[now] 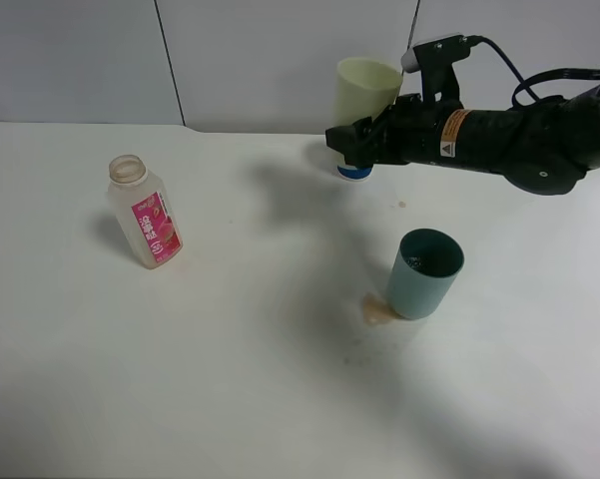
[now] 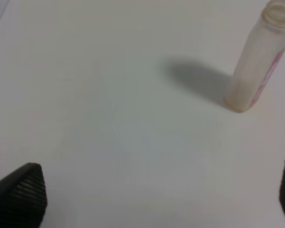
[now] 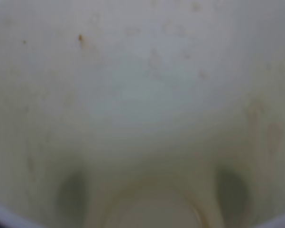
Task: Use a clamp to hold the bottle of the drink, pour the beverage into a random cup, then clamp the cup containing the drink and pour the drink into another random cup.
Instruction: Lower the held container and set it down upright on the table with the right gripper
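Note:
The clear drink bottle (image 1: 146,212) with a pink label stands open on the left of the table; the left wrist view shows it too (image 2: 258,61). A teal cup (image 1: 424,272) stands right of centre. My right gripper (image 1: 361,142) is shut on the lower part of a pale yellow-green cup (image 1: 367,88) and holds it almost upright above the far middle of the table. The cup's inside (image 3: 142,104) fills the right wrist view. My left gripper (image 2: 154,199) is wide open and empty over bare table, well short of the bottle. It is out of the exterior view.
A small brownish spill (image 1: 377,313) lies on the white table (image 1: 230,379) at the teal cup's left foot. The held cup's blue and white base shows under the right gripper. A grey wall runs along the back.

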Controlling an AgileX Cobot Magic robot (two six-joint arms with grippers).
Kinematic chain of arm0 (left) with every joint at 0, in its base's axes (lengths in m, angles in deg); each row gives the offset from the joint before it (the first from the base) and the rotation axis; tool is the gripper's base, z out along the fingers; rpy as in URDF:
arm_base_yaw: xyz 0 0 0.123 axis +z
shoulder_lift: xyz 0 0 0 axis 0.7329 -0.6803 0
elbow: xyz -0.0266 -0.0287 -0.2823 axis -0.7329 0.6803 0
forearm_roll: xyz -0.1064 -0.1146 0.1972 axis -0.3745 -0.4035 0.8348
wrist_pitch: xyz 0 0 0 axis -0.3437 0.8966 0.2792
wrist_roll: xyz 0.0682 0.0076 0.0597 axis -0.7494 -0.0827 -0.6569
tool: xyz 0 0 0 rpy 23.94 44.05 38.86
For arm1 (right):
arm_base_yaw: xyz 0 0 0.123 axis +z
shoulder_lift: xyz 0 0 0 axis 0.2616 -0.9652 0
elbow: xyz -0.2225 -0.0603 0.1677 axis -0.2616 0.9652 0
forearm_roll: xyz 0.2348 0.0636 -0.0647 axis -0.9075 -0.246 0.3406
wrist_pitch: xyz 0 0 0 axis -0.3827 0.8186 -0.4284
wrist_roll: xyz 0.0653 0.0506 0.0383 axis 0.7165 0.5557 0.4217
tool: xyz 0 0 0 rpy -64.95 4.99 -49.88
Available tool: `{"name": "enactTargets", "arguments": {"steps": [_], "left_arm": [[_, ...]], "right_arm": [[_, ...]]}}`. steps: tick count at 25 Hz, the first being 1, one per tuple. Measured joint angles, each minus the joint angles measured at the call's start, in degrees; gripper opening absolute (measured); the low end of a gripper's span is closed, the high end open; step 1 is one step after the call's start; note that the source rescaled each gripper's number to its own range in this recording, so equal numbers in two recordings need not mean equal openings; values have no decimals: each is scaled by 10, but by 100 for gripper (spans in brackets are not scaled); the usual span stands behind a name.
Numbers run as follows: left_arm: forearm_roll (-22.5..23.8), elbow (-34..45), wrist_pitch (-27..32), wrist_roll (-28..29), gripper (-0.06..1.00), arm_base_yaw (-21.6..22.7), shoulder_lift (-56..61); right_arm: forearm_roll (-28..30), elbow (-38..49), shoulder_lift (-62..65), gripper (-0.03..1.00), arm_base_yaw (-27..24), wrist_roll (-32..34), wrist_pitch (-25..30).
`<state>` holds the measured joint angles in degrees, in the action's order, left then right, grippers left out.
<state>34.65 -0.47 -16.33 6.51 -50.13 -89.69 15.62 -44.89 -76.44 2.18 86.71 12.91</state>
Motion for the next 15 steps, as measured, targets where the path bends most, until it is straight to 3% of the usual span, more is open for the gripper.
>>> {"name": "enactTargets", "arguments": {"steps": [8,12,15], "left_arm": [[0,0,0,0,100,0,0],[0,0,0,0,100,0,0],[0,0,0,0,100,0,0]], "right_arm": [[160,-10,-24,0,-12,144,-1],[226,-47,-56,0,-24,203,0],[311,-94,-75,0,-24,239,6]]}}
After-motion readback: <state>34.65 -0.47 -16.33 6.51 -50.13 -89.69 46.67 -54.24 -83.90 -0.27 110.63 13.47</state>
